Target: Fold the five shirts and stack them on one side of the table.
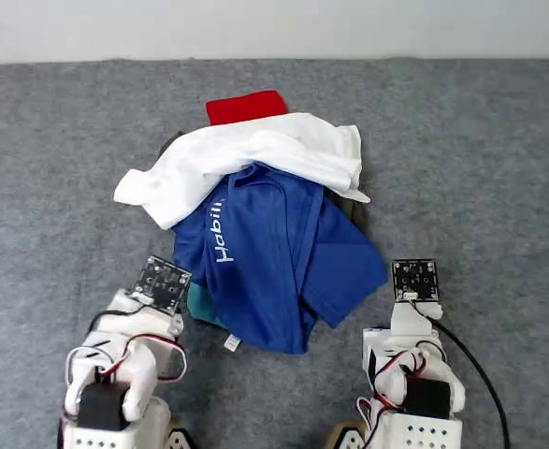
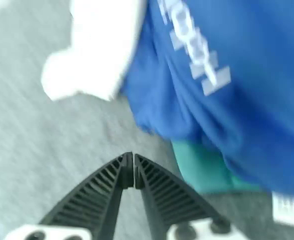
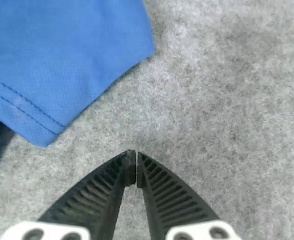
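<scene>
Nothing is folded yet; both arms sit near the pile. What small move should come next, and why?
Probably open the left gripper and ease it toward the blue shirt: both it and the right gripper are shut on nothing, and that shirt lies nearest, over the teal shirt.

Heap of shirts at mid-table on the grey felt table cover (image 1: 480,168). The red cloth shirt (image 1: 246,106) is farthest back, its near part under the crumpled white cloth shirt (image 1: 255,154). The white shirt lies across the far end of the blue jersey shirt (image 1: 265,253), which spreads toward the arms. A teal cloth shirt (image 1: 202,307) sticks out from under the blue shirt's near-left edge. Dark cloth (image 1: 357,211) shows beneath the heap's right side. The left gripper (image 2: 133,170) is over bare cover just beside the teal shirt. The right gripper (image 3: 136,167) is over bare cover near the blue shirt's near-right corner, apart from it.
</scene>
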Available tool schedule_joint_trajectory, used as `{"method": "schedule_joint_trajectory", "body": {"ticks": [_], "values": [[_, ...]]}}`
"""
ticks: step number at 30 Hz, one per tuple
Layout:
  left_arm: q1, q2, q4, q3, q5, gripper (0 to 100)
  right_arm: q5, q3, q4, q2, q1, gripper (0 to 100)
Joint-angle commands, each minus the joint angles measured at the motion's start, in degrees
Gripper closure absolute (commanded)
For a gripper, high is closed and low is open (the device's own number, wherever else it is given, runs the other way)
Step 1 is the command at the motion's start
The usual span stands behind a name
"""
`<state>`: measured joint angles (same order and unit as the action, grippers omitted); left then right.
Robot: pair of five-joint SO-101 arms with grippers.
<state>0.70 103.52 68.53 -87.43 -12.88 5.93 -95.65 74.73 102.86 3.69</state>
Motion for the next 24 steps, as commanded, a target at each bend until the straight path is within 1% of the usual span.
{"method": "schedule_joint_trajectory", "body": {"ticks": [1, 4, 6, 11, 13, 16, 18, 20, 21, 24], "values": [[-0.18, 0.35, -2.46, 7.69, 0.26, 98, -0.44, -0.79, 0.13, 0.66, 0.31, 99.0], [0.26, -2.64, 0.09, 13.58, -1.58, 98, -0.44, -0.79, 0.13, 0.66, 0.31, 99.0], [0.0, -8.97, 0.79, 18.51, -1.93, 98, -0.44, -0.79, 0.13, 0.66, 0.31, 99.0], [0.35, -34.2, 1.32, 37.58, -1.76, 98, -0.44, -0.79, 0.13, 0.66, 0.31, 99.0], [0.44, -44.04, 3.96, 46.46, -1.76, 98, -0.44, -0.79, 0.13, 0.66, 0.31, 99.0], [0.44, -57.32, 10.11, 58.86, -2.29, 98, -0.44, -0.79, 0.13, 0.66, 0.31, 99.0], [0.44, -64.88, 14.68, 66.33, -5.89, 98, -0.44, -0.79, 0.13, 0.66, 0.31, 99.0], [0.53, -71.65, 18.37, 72.66, -10.99, 95, -0.44, -0.79, 0.13, 0.66, 0.31, 99.0], [0.53, -74.81, 19.87, 75.3, -12.31, 93, -0.44, -0.79, 0.13, 0.66, 0.31, 99.0], [0.44, -83.34, 24.0, 82.15, -12.84, 81, -0.44, -0.79, 0.13, 0.66, 0.31, 99.0]]}}
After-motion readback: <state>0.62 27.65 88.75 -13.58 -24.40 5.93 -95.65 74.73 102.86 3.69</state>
